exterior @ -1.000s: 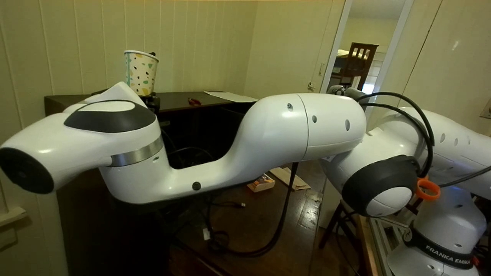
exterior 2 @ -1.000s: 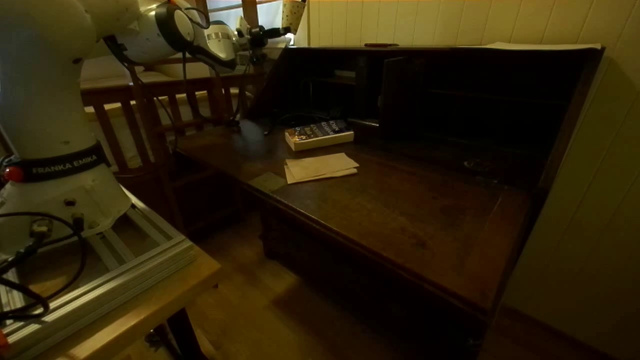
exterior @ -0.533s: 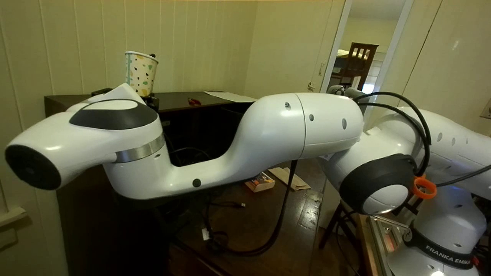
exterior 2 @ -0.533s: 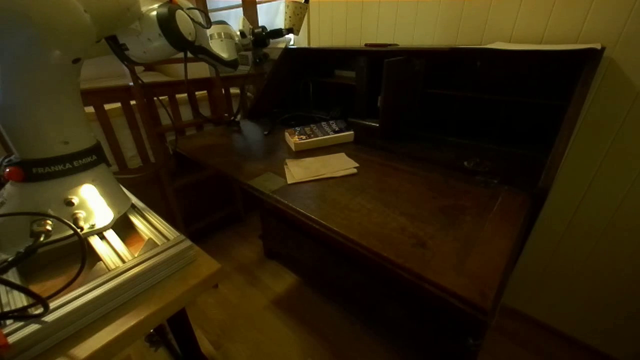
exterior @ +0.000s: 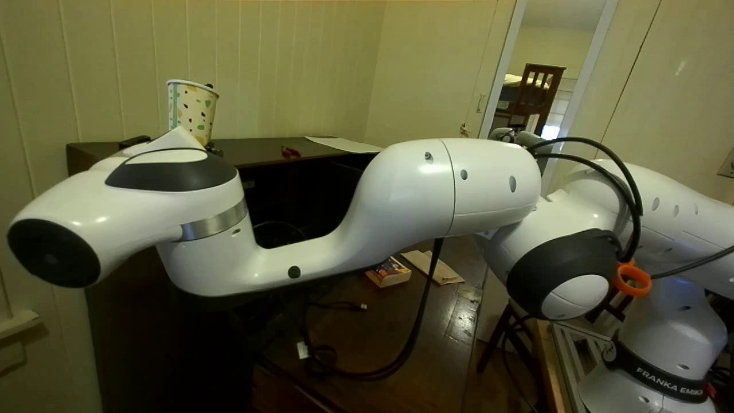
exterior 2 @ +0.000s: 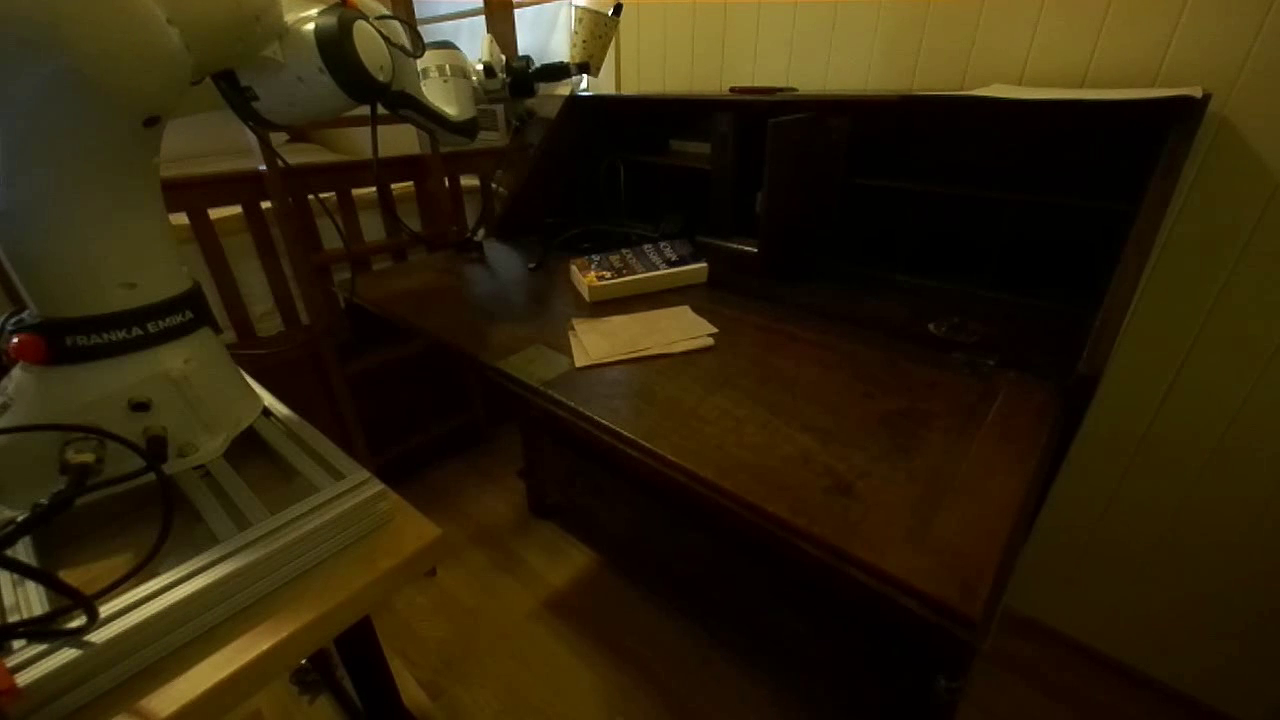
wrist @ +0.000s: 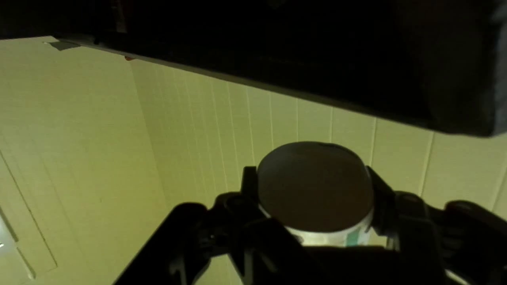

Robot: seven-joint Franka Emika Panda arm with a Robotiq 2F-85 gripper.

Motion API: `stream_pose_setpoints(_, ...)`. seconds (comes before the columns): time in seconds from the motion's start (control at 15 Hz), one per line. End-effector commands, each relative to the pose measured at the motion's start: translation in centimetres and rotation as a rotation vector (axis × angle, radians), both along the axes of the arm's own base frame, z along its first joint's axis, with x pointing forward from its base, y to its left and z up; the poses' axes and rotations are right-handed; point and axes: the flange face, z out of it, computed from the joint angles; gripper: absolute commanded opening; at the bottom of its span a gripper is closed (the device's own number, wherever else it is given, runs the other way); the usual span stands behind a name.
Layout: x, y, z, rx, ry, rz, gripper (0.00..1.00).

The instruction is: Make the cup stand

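Note:
The white tapered cup with coloured and dark spots (exterior: 192, 112) is held in the air near the left end of the desk's top shelf, rim up and slightly tilted. It also shows in an exterior view (exterior 2: 593, 40), where a small dark tip sticks up at its rim. In the wrist view its dark round underside (wrist: 315, 178) faces the camera. My gripper (wrist: 315, 188) has a finger against each side of the cup near its base. In an exterior view my gripper (exterior 2: 560, 72) reaches the cup's lower part; elsewhere the arm hides most of it.
The dark desk's top shelf (exterior: 258, 150) holds a red item (exterior: 291, 152) and a white sheet (exterior: 344, 144). On the lower desk surface lie a book (exterior 2: 638, 270) and folded papers (exterior 2: 643, 335). A panelled wall (exterior: 298, 69) stands behind.
The cup and gripper have moved left in an exterior view. The gripper stays shut on the cup.

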Motion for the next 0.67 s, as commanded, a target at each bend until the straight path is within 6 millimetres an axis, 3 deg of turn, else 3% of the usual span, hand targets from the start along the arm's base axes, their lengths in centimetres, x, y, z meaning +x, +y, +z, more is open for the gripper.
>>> stream_pose_setpoints(0.0,0.2,0.8,0.4,0.029,0.024,0.059,0.39)
stream_pose_setpoints(0.6,1.4,0.5,-0.4,0.054,0.065,0.162,0.39)
